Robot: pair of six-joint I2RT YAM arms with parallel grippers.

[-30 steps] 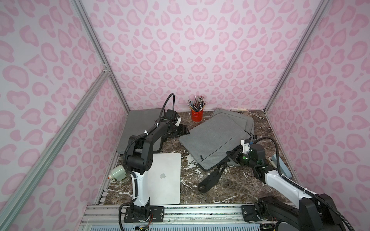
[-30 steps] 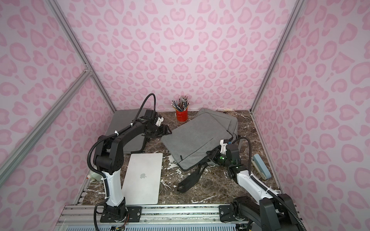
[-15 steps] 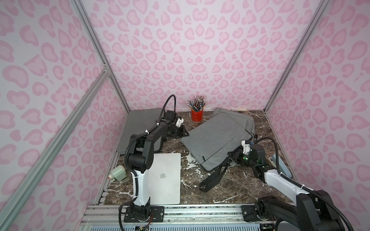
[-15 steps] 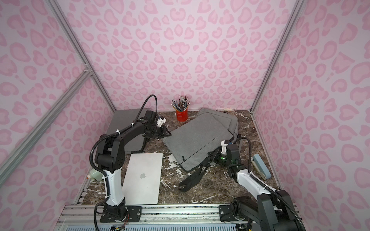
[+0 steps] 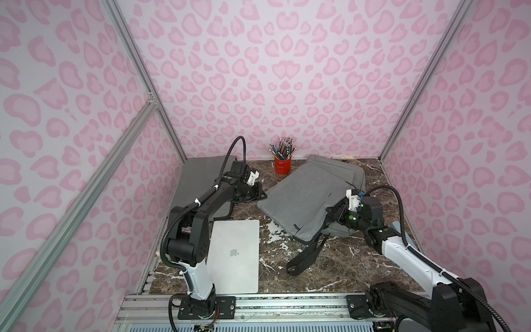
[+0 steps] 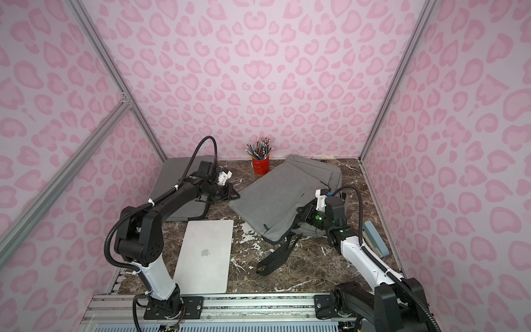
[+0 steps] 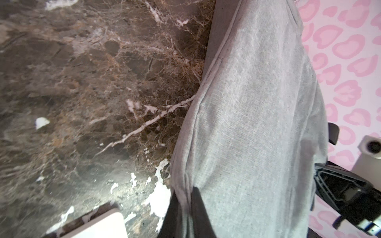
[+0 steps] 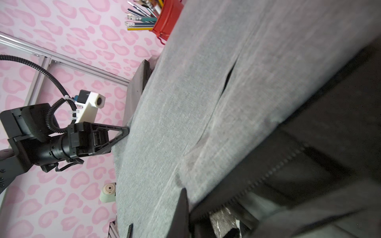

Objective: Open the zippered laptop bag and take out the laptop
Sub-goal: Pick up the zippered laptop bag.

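Marble tabletop (image 5: 344, 267) bears a red cup (image 5: 282, 166) of pencils (image 5: 283, 148), upper centre; silver laptop (image 5: 234, 255) lies outside, lower left; left gripper (image 5: 260, 194) pinches the unzipped grey laptop bag (image 5: 304, 201) at its corner, centre; right gripper (image 5: 330, 211) clamps its flap.

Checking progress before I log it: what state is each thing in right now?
laptop bag: unzipped, flap lifted
laptop: closed, lying flat outside the bag
pencil cup: upright, full
left end effector: shut on the bag's corner
right end effector: shut on the bag's flap
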